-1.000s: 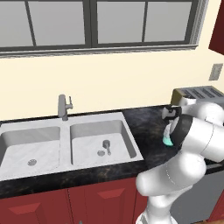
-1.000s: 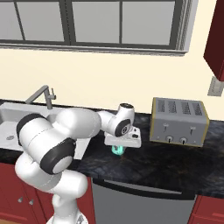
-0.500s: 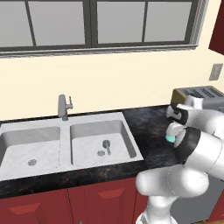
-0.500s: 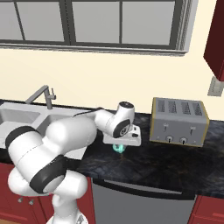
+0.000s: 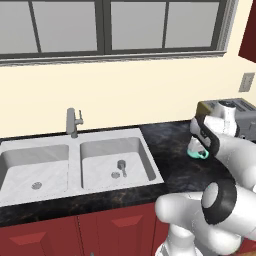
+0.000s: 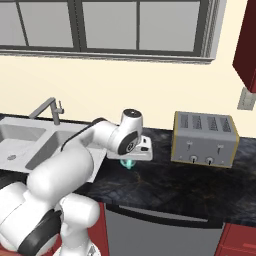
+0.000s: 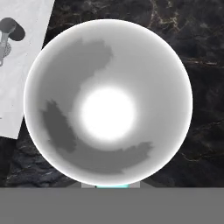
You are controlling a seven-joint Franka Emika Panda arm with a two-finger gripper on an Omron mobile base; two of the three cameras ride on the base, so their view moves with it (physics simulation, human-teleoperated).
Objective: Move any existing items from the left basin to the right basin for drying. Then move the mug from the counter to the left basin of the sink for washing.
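Observation:
My gripper (image 5: pixel 197 145) (image 6: pixel 132 157) points down over the counter (image 5: pixel 169 150) right of the sink, shut on the teal mug (image 5: pixel 199 152) (image 6: pixel 129 163), which hangs well above the stone. The mug's pale inside (image 7: pixel 109 100) takes up most of the hand view; a bit of teal shows at its lower edge. The grey metal utensil (image 5: pixel 121 166) (image 7: pixel 8 34) lies in the right basin (image 5: pixel 140 152) beside its drain. The left basin (image 5: pixel 22 162) holds just its round drain (image 5: pixel 36 185).
A silver toaster (image 6: pixel 204 139) (image 5: pixel 239 111) stands on the counter right of the mug, against the wall. The short grey tap (image 5: pixel 72 121) (image 6: pixel 50 107) rises behind the sink divider. My own white arm bulks low in both base views.
The arm's elbow has swung round and the hand has shifted a little with the mug in it, slightly upward. The sink, utensil and toaster have stayed put.

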